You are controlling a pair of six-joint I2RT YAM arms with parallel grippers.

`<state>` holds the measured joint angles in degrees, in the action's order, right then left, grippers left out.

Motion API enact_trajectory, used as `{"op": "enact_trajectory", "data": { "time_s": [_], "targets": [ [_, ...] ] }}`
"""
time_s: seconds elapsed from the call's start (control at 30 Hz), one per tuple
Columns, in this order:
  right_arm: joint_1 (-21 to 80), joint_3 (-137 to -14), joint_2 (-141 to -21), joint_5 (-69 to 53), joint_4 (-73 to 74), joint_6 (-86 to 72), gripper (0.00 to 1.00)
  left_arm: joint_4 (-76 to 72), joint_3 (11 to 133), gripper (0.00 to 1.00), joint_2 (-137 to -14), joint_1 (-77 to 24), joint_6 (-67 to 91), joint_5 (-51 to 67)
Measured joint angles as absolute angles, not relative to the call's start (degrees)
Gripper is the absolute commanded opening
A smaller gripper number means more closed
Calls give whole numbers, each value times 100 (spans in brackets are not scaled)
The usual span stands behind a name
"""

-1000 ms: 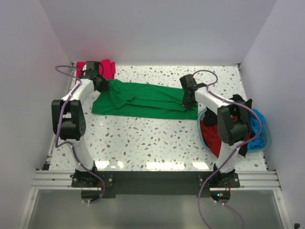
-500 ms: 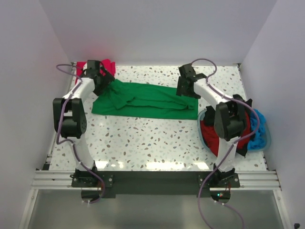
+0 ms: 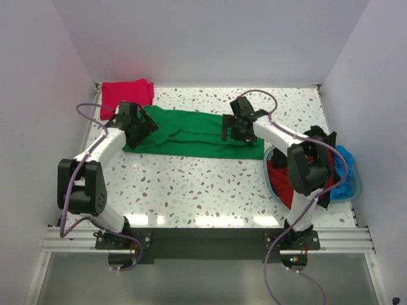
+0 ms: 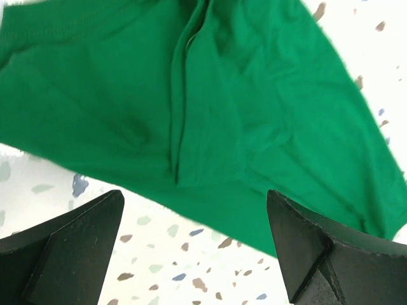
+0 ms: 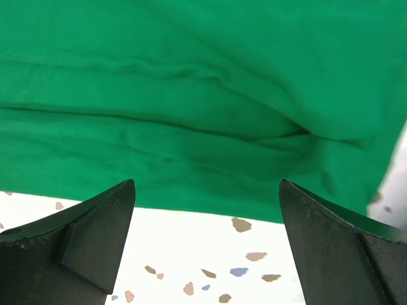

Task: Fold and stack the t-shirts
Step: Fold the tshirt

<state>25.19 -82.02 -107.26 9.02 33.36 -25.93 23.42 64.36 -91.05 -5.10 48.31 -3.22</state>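
A bright green t-shirt [image 3: 191,136] lies spread in a long creased band across the back half of the table. My left gripper [image 3: 141,127] hovers open over its left end; the left wrist view shows the green t-shirt [image 4: 210,108] and its near edge between the wide-apart fingers [image 4: 76,248] of the left gripper [image 4: 194,198]. My right gripper [image 3: 232,130] stands open over the shirt's right part; under the right gripper [image 5: 206,185] lies the folded green cloth [image 5: 191,95]. Nothing is held. A pinkish crimson t-shirt [image 3: 127,94] lies folded at the back left corner.
A light-blue round basket [image 3: 357,185] stands at the right edge, holding a dark red shirt [image 3: 280,178] and a blue one [image 3: 343,166]; my right arm's elbow hangs over it. White walls close the back and both sides. Speckled tabletop [image 3: 191,190] shows in front of the shirt.
Both grippers have gone from shut to open and let go of the green shirt. The left one has drawn back toward the front, the right one has shifted slightly left, and the left arm has uncovered the crimson shirt.
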Motion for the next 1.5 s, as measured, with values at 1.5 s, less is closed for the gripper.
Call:
{"op": "enact_trajectory", "data": {
  "time_s": [1.5],
  "targets": [
    [2324, -8241, -11356, 827, 2971, -2812, 99, 1791, 6442, 69, -10254, -604, 4869, 34]
  ]
}}
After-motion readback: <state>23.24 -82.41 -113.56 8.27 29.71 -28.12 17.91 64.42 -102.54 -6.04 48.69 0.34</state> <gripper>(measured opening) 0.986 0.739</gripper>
